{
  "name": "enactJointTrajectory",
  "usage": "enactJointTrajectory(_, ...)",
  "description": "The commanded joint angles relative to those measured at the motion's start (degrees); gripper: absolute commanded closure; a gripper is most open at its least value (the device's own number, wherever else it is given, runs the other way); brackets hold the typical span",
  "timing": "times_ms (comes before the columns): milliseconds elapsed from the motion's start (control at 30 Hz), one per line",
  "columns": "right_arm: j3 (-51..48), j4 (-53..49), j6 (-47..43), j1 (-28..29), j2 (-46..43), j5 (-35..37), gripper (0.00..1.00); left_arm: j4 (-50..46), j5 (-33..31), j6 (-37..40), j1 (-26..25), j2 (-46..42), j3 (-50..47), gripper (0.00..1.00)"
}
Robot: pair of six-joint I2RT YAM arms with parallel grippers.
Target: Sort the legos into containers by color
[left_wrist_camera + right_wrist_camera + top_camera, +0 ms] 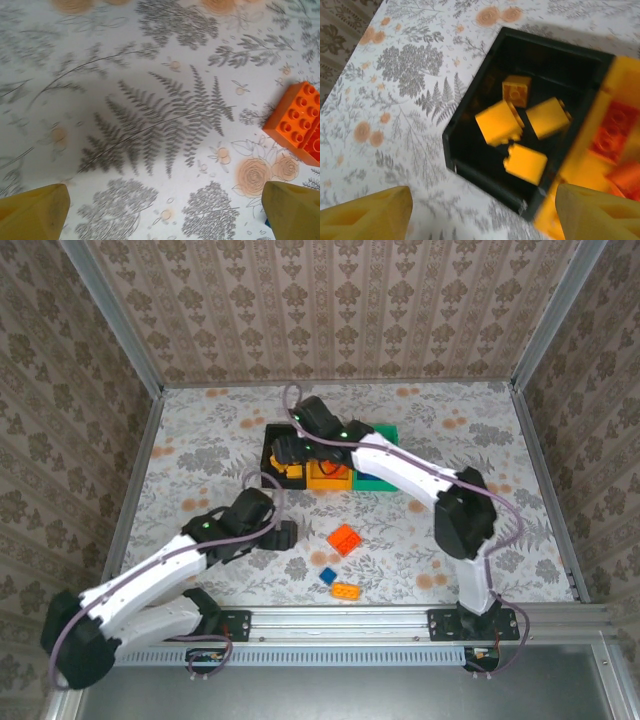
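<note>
We are looking over the flowered desk (pixel 200 430), which is carrying three joined bins near its middle: the black bin (pixel 268 445), the orange-yellow bin (pixel 322 480) and the green bin (pixel 385 435), sitting in a row so that each colour is getting its own box. The right hand (pixel 285 452) is hanging directly over the black bin, its fingers spread and gripping nothing; we are judging that it is hovering there because this box is taking the yellow pieces. Four yellow bricks (pixel 499 122) are lying loose on the black floor below and between those fingertips, and red-orange bricks (pixel 615 130) are lying in the orange-yellow bin just beside them. The left hand (pixel 285 535) is hanging low over bare desk, spread wide and empty, apparently lining up for a pick. A red-orange brick (pixel 345 538) is lying near it, to its right and outside its fingers rather than between them. A blue brick (pixel 327 576) and a yellow-orange brick (pixel 346 591) are waiting nearer the arms' bases.
</note>
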Motion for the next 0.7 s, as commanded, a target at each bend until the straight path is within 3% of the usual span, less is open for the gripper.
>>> enactJointTrajectory(0, -10.14, 3.7, 2.38, -0.31, -9.69, 3.44, 0.23, 5.54, 2.85, 5.66, -4.16, 8.56, 5.19, 0.0)
enactJointTrajectory(200, -28.04, 4.44, 3.96, -2.19, -24.42, 5.78, 0.22, 8.57, 0.89, 9.45, -9.34, 24.26, 13.12, 0.07)
enactJointTrajectory(300, -33.71, 4.05, 4.48, -3.36, -30.56, 6.84, 0.22, 9.27, -1.16, 10.18, -9.53, 29.31, 15.39, 0.09)
enactJointTrajectory(667, -41.76, 2.08, 4.93, -5.83, -43.2, 9.34, 0.21, 9.49, -1.48, 11.08, -8.41, 39.42, 20.01, 0.17)
